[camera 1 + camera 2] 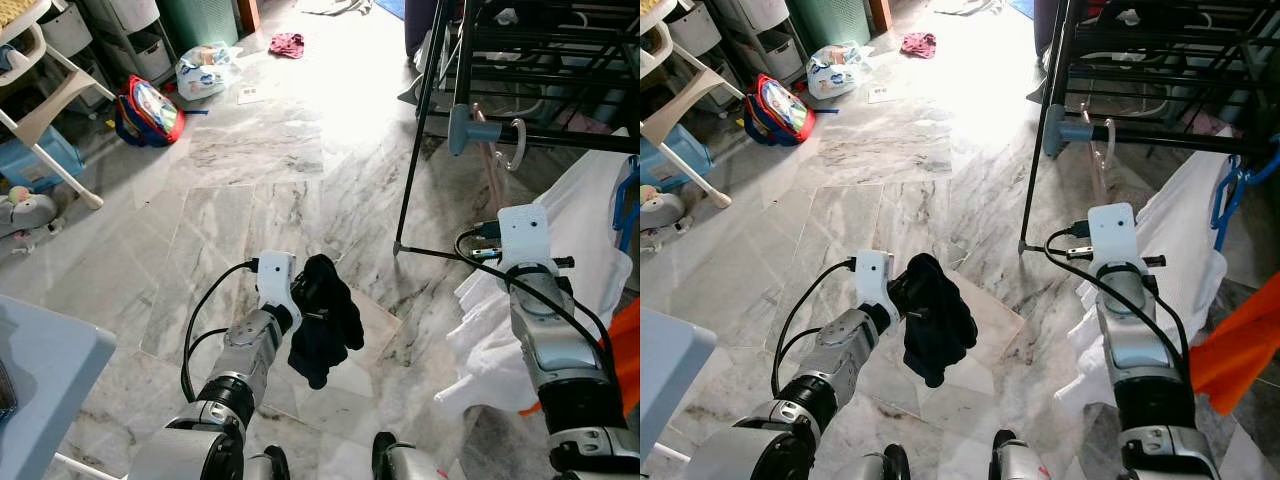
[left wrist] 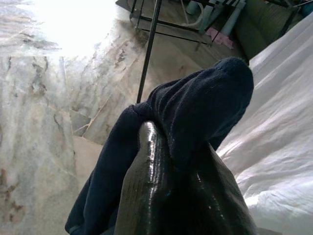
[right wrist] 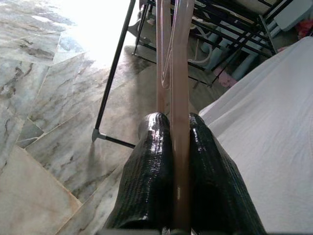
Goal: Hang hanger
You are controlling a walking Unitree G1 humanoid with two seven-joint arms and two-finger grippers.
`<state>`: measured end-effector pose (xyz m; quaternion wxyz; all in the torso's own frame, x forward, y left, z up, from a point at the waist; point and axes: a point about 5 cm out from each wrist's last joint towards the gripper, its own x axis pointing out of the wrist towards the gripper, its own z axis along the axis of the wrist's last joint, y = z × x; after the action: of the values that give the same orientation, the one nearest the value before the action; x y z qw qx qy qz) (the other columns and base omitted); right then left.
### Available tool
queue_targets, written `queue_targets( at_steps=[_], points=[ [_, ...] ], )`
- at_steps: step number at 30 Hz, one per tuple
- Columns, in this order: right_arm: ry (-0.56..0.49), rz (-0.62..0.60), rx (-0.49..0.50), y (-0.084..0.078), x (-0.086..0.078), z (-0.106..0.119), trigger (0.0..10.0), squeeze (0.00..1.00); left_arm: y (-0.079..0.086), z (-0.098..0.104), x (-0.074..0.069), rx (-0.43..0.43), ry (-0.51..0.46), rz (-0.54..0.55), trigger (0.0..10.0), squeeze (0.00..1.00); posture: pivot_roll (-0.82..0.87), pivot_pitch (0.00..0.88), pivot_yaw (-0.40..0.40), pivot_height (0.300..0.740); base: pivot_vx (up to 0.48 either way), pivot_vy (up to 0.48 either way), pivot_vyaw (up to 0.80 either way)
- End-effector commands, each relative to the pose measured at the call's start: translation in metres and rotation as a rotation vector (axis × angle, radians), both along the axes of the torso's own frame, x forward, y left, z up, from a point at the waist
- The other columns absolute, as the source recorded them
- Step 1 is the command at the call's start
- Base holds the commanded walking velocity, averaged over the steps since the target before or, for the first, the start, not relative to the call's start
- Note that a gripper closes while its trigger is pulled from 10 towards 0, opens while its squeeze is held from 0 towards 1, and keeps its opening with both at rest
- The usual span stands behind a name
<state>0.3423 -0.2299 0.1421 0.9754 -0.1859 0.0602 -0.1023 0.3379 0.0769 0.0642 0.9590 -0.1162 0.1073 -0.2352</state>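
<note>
The right gripper (image 3: 173, 147) is pinching a pink plastic hanger (image 3: 171, 73), holding it up beside the black drying rack (image 1: 540, 70). The left gripper (image 2: 181, 161) is clamping a dark navy garment (image 1: 325, 320) above the marble floor (image 1: 250, 180), beside a white sheet (image 1: 590, 220).

Glossy grey-veined marble floor (image 1: 260, 170), polished, bright with glare near upper centre. Soft matt dark navy cloth (image 1: 325, 320) at lower centre. Smooth translucent pink plastic hanger (image 3: 172, 73) between ribbed, shiny black tool fingers (image 3: 146, 166). Matt black metal rack (image 1: 520, 60), upper right. Plain white fabric (image 1: 590, 230) beneath.
</note>
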Motion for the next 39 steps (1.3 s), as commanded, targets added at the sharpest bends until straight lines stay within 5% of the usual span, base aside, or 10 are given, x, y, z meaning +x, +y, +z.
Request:
queue_targets(
  at_steps=[1,5,6,9,11,12,13,16,19,39],
  points=[
    [0.013,0.003,-0.008,0.001,-0.004,-0.005,0.0,0.0,0.002,0.001,0.002,0.012,0.0,0.002,10.0,0.0,-0.15,0.193,0.114,0.74,0.0,0.0,0.0],
    [0.002,0.004,-0.006,0.002,-0.007,-0.004,0.1,0.0,0.002,0.002,0.002,0.012,-0.004,0.002,10.0,0.0,-0.15,0.196,0.112,0.74,0.0,0.0,0.0],
    [-0.032,-0.003,0.003,0.002,-0.01,0.0,1.3,0.0,0.001,0.004,0.002,0.005,-0.022,0.0,10.0,0.0,-0.15,0.197,0.111,0.74,0.0,0.0,0.0],
    [-0.081,-0.008,0.012,0.003,-0.015,0.006,1.5,0.0,0.0,0.012,0.005,0.003,-0.071,-0.002,10.0,0.0,-0.15,0.196,0.107,0.74,0.0,0.0,0.0],
    [-0.136,-0.046,0.03,0.002,-0.024,0.01,4.2,0.0,0.002,0.016,0.006,0.018,-0.103,0.013,10.0,0.0,-0.15,0.196,0.104,0.74,0.0,0.0,0.0],
    [-0.136,-0.046,0.03,0.002,-0.024,0.01,4.2,0.0,0.002,0.016,0.006,0.018,-0.103,0.013,10.0,0.0,-0.15,0.196,0.104,0.74,0.0,0.0,0.0],
    [-0.18,-0.055,0.041,0.004,-0.031,0.012,8.0,0.0,0.003,0.016,0.006,0.028,-0.112,0.022,10.0,0.0,-0.15,0.196,0.104,0.74,0.0,0.0,0.0],
    [-0.219,-0.064,0.045,0.006,-0.04,0.013,7.2,0.0,0.005,0.014,0.004,0.033,-0.12,0.024,10.0,0.0,-0.15,0.197,0.104,0.74,0.0,0.0,0.0],
    [-0.282,-0.07,0.066,0.009,-0.05,0.014,9.8,0.0,0.007,0.01,0.001,0.05,-0.115,0.033,10.0,0.0,-0.16,0.197,0.104,0.74,0.0,0.0,0.0],
    [-0.099,-0.05,0.215,0.028,-0.091,-0.066,10.0,0.0,0.015,-0.017,-0.019,0.162,-0.063,0.029,10.0,0.0,-0.14,0.2,0.093,0.74,0.0,0.0,0.0]
  ],
)
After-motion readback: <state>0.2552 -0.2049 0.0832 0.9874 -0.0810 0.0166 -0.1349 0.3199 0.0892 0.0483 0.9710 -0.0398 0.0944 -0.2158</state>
